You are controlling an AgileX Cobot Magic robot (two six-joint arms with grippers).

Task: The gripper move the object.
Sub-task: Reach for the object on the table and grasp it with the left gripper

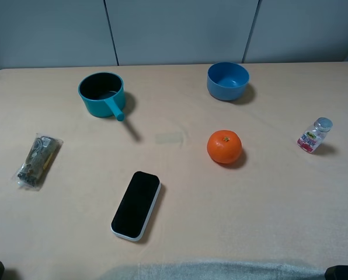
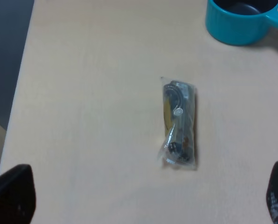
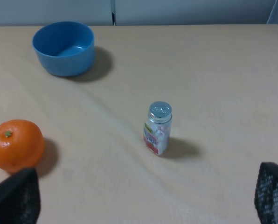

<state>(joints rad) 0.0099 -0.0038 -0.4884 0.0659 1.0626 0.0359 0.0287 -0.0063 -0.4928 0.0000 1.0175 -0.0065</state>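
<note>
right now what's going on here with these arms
Nothing is held yet. The left gripper is open and faces the packet, which lies flat on the table, some way from the teal pot. The right gripper is open too, facing the small bottle and touching nothing.

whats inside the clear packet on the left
The packet holds dark brownish-green pieces and a small pale round bit. Crinkles and glare in the plastic hide what exactly they are; its underside is unseen.
</note>
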